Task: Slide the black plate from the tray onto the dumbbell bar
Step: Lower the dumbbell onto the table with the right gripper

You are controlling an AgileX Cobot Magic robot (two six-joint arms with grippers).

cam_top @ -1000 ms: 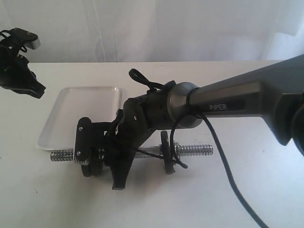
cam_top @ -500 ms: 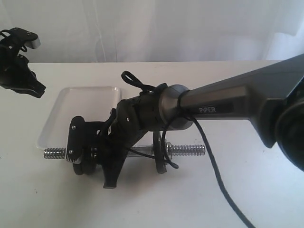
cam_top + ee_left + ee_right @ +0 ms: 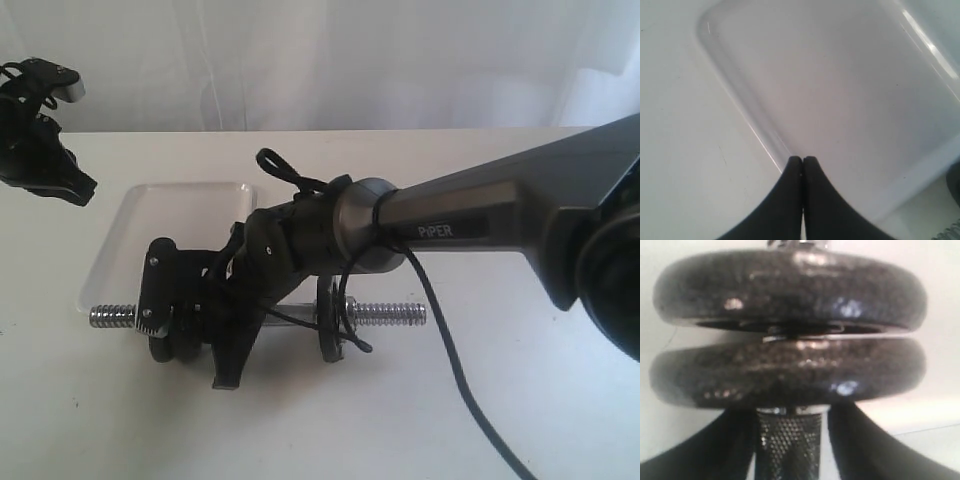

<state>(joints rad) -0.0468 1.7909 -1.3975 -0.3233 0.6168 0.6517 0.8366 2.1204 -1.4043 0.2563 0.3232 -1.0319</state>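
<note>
The white table (image 3: 100, 420) fills the exterior view. Across it from the right reaches the long grey-and-black right arm (image 3: 470, 215), which neither wrist view shows. The shallow rectangular silvery-white tray (image 3: 170, 215) lies at the table's left. The arm hides its near right part there, while the left wrist view looks down on the tray (image 3: 840, 90) and one rounded corner.

Just in front of the tray lies the chrome dumbbell bar (image 3: 390, 314), threaded at both ends; only the right wrist view shows its knurled grip (image 3: 790, 450). The right hand (image 3: 195, 330) is down at the bar's left part. Its own view shows the fingers (image 3: 705, 455) parted on either side of the grip, a thin pale gap beside it, clamping nothing. The left hand (image 3: 82, 190) hangs raised left of the tray. Its wrist view shows the fingertips (image 3: 795, 167) pressed together on nothing, above the tray's rim.

The pair of flat round black plates (image 3: 790, 370) sits face to face on the bar, off the tray, just beyond the right hand's fingers. In the exterior view only their lower edges (image 3: 172, 350) show. Which of the two is the task's own I cannot tell. A third black plate (image 3: 330, 325) stands on the bar's right part, seen from outside alone.
</note>
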